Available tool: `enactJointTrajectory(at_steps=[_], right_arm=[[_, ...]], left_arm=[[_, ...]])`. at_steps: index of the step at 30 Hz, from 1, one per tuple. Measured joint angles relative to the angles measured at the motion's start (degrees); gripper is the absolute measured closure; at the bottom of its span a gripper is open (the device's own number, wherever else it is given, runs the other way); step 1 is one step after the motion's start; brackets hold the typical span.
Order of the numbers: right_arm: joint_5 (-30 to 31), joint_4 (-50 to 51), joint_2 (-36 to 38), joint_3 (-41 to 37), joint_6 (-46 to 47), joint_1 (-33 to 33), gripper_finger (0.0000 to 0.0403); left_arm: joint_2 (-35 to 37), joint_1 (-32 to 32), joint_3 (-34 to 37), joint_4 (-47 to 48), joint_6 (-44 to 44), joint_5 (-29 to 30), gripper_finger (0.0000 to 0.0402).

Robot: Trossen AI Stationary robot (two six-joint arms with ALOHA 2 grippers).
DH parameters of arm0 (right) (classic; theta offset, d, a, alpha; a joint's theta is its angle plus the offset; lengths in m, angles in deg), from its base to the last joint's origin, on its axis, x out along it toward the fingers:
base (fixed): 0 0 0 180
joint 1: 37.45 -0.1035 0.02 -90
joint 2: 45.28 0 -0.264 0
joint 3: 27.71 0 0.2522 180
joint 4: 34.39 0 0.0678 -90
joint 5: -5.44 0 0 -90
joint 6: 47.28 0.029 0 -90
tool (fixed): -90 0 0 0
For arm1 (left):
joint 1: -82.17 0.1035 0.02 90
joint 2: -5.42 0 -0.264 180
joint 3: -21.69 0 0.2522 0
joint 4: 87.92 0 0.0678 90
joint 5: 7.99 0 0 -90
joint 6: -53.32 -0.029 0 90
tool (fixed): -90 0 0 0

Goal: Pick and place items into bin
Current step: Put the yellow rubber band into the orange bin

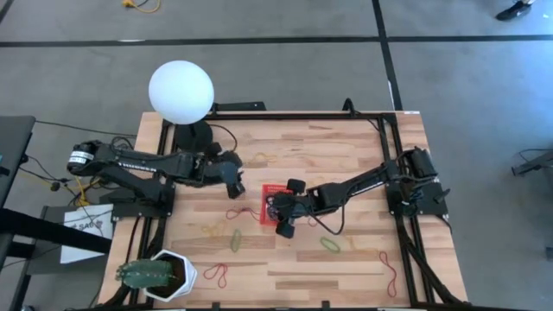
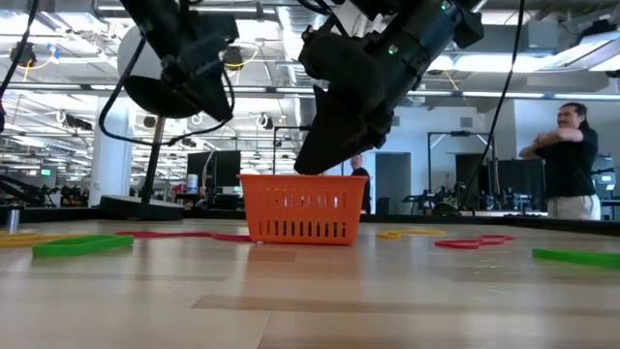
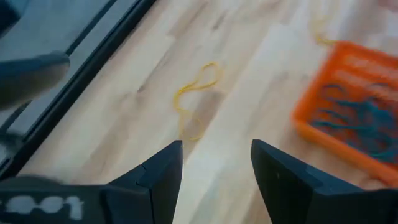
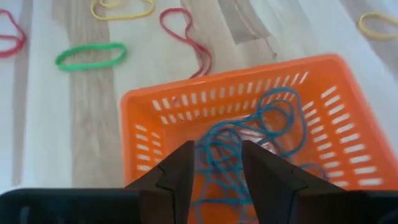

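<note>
The bin (image 1: 273,204) is a small orange basket with slotted sides, standing mid-table. It holds several bluish dark rubber bands (image 4: 249,143). My right gripper (image 4: 217,171) hangs open just above the bin's inside, pointing slantwise down, with nothing between its fingers. My left gripper (image 3: 214,168) is open above the bare wood left of the bin, over a yellow band (image 3: 196,87) that lies flat. More items lie loose on the table: green bands (image 1: 235,239) (image 1: 330,244), red bands (image 1: 216,275) (image 1: 235,212) and a yellow band (image 1: 210,230).
A white globe (image 1: 181,91) stands at the far left of the table. A white hexagonal plant pot (image 1: 160,275) sits at the near left corner. Black frame rails (image 1: 393,164) edge the table. A person (image 2: 572,160) stands in the room beyond.
</note>
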Motion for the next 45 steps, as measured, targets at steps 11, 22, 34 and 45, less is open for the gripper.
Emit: enactJointTrajectory(at_steps=[11, 22, 34, 45], right_arm=[[0.07, -6.47, 0.0, 0.0, 0.81, -2.83, 0.0278], [0.22, -7.4, -0.02, -0.02, 0.41, -3.24, 0.028], [0.21, -6.48, -0.07, -0.02, 0.35, -3.24, 0.028], [0.21, -6.41, -0.07, -0.02, 1.79, -3.26, 0.0281]], left_arm=[[-3.4, 13.24, 9.98, -20.11, -3.14, -10.65, 0.0219], [-19.86, 14.08, 11.74, -33.57, -9.97, -9.88, 0.0219], [-23.58, 14.15, 11.75, -38.79, -8.06, -7.84, 0.0219], [-27.15, 14.2, 11.64, -41.1, -6.71, -7.76, 0.0219]])
